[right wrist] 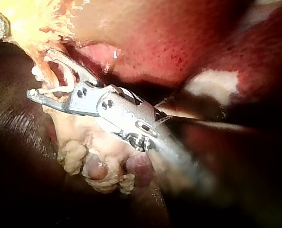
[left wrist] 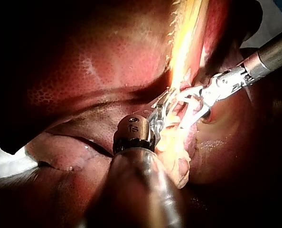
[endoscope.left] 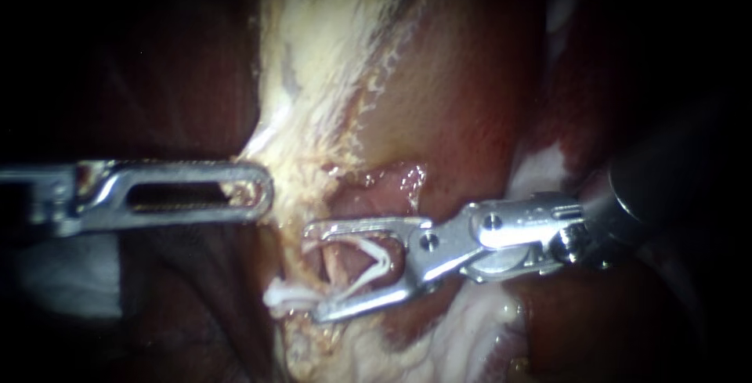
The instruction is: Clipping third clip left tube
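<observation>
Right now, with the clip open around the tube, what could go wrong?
The open clip in the right instrument's end effector may catch pale tissue besides the tube, or only part of it. A placed clip lies very near; the two could crowd. If the left instrument loses its hold on that tissue, the tube could shift.

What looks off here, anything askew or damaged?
Nothing stands out. The right instrument holds an open white clip around the tube; the left instrument grips pale tissue.
</observation>
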Robot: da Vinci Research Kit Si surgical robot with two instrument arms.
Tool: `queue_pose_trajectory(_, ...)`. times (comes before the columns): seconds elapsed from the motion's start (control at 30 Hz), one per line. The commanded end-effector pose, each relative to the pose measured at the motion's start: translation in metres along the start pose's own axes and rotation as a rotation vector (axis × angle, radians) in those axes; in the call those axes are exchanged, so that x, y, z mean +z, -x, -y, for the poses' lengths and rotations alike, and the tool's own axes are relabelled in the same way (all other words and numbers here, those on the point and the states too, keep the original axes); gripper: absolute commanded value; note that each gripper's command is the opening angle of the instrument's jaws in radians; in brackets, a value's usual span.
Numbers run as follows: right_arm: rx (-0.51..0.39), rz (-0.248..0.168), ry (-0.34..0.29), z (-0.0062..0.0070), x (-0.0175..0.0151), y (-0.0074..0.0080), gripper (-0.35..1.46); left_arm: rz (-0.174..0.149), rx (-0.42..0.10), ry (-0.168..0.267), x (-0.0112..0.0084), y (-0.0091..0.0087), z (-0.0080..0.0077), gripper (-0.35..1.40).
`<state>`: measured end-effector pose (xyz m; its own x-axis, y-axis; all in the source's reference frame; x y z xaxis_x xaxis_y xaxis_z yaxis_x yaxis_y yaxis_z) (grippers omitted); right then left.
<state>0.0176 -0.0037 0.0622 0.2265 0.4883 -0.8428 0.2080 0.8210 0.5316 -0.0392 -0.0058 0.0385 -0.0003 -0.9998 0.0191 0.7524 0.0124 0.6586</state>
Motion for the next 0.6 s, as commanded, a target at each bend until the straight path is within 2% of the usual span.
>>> queue_pose_trajectory(0.03, 0.0, -0.001, 0.001, 0.0, 0.0002, -0.0001, 0.6, 0.001, 0.0, 0.001, -0.0001, 0.0, 0.0001, -0.35)
queue_pose_trajectory(0.23, 0.0, -0.003, -0.007, -0.0001, 0.0011, -0.0005, 0.6, -0.002, -0.002, -0.001, -0.0001, -0.0002, 0.0004, -0.35)
queue_pose_trajectory(0.4, 0.021, -0.01, -0.036, 0.0005, 0.0016, -0.0011, 0.6, -0.002, -0.001, -0.002, -0.0001, -0.0001, 0.0004, -0.35)
queue_pose_trajectory(0.6, 0.064, -0.052, -0.087, 0.0016, 0.002, -0.0022, 0.6, -0.004, 0.0, -0.003, 0.0002, 0.0001, -0.0001, -0.35)
